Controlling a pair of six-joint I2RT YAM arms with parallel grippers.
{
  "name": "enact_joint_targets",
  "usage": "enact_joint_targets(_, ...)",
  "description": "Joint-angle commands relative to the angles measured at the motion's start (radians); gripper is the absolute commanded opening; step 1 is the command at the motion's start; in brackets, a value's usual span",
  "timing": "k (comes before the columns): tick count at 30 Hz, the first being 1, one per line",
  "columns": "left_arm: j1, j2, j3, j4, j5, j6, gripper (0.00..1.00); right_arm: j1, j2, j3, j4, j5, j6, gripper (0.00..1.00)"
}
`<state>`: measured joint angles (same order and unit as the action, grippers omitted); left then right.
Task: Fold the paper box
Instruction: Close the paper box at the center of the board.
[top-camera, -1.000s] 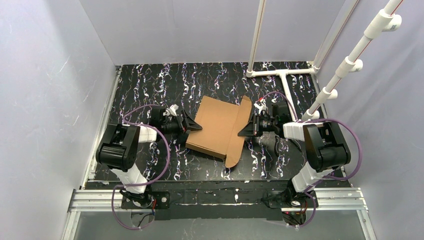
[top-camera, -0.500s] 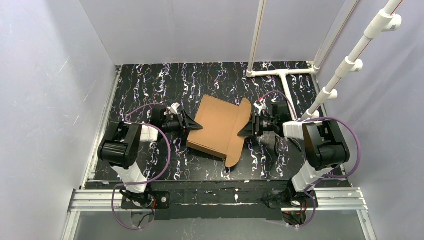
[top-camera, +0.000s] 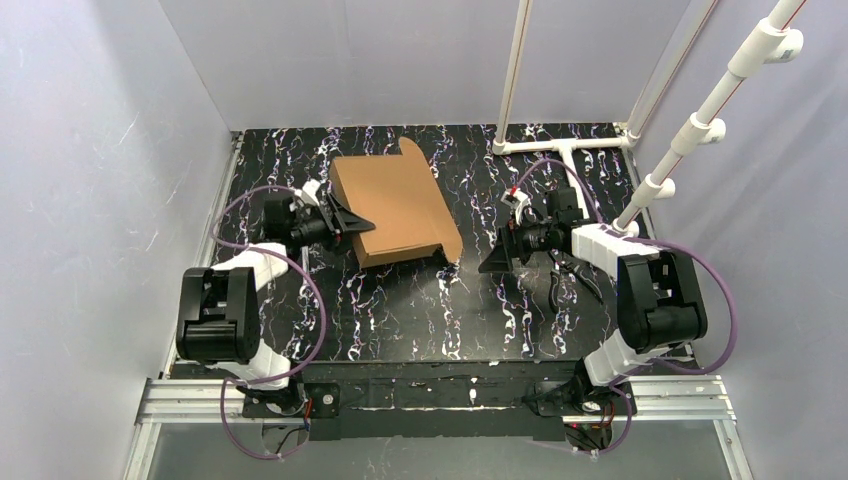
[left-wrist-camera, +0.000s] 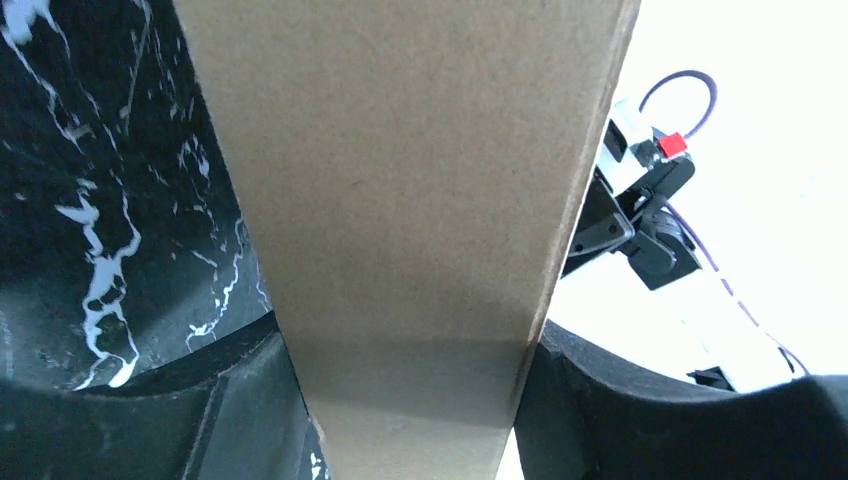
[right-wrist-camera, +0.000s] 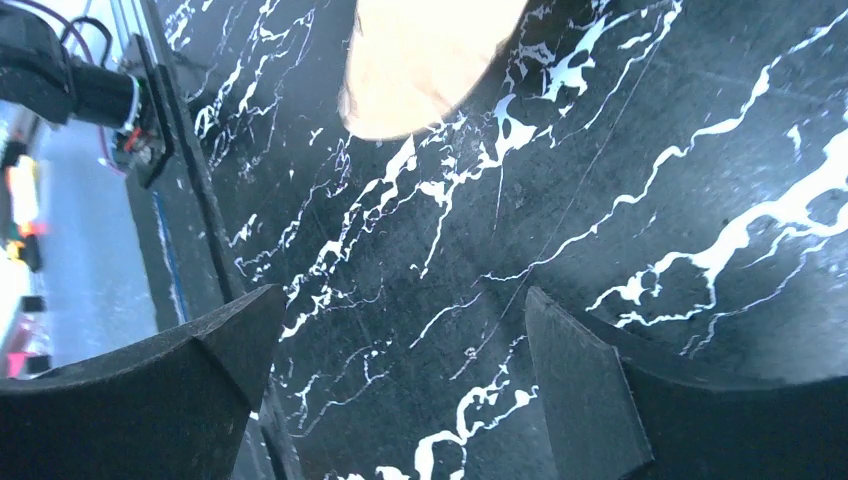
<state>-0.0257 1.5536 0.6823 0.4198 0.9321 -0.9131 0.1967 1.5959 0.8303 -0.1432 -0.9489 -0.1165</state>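
left hand (top-camera: 360, 222) seemingly astride paper box (top-camera: 395, 200) edge, right hand (top-camera: 492, 262) apart

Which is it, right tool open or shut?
Open. The right tool has its fingers wide apart, only table between them; the paper box lies ahead, clear of it.

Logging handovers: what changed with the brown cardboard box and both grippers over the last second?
The left gripper closed on the left edge of the brown corrugated cardboard box and pulled it a little to the left and back, turning it. The right gripper let go and stands open, clear of the box. The right arm hardly moved.
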Motion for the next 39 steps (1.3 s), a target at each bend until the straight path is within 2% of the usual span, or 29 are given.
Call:
enact_joint_targets(1, 0.024, -0.103, 0.154, -0.296, 0.038, 0.182, 0.21, -0.004, -0.046, 0.076, -0.232, 0.01, -0.285, 0.98)
enact_joint_targets(4, 0.055, -0.118, 0.318, -0.649, -0.075, 0.382, 0.19, -0.004, -0.069, 0.079, -0.247, 0.014, -0.319, 0.98)
enact_joint_targets(7, 0.056, -0.132, 0.442, -0.835, -0.147, 0.507, 0.19, -0.003, -0.093, 0.075, -0.24, 0.018, -0.319, 0.98)
enact_joint_targets(13, 0.052, -0.139, 0.628, -1.012, -0.253, 0.705, 0.17, -0.003, -0.119, 0.085, -0.259, 0.023, -0.35, 0.98)
enact_joint_targets(18, 0.041, -0.151, 0.758, -1.115, -0.411, 0.876, 0.16, -0.006, -0.131, 0.088, -0.27, 0.015, -0.36, 0.98)
enact_joint_targets(21, -0.039, -0.144, 0.84, -1.175, -0.51, 0.991, 0.16, -0.008, -0.129, 0.09, -0.271, 0.008, -0.361, 0.98)
enact_joint_targets(24, -0.114, -0.137, 0.887, -1.194, -0.598, 1.081, 0.16, -0.009, -0.126, 0.089, -0.271, 0.006, -0.36, 0.98)
enact_joint_targets(31, -0.351, -0.126, 0.93, -1.188, -0.929, 1.332, 0.15, -0.021, -0.136, 0.087, -0.273, -0.01, -0.361, 0.98)
enact_joint_targets(39, -0.594, -0.165, 0.773, -0.949, -1.306, 1.58, 0.12, -0.051, -0.148, 0.092, -0.292, -0.03, -0.38, 0.98)
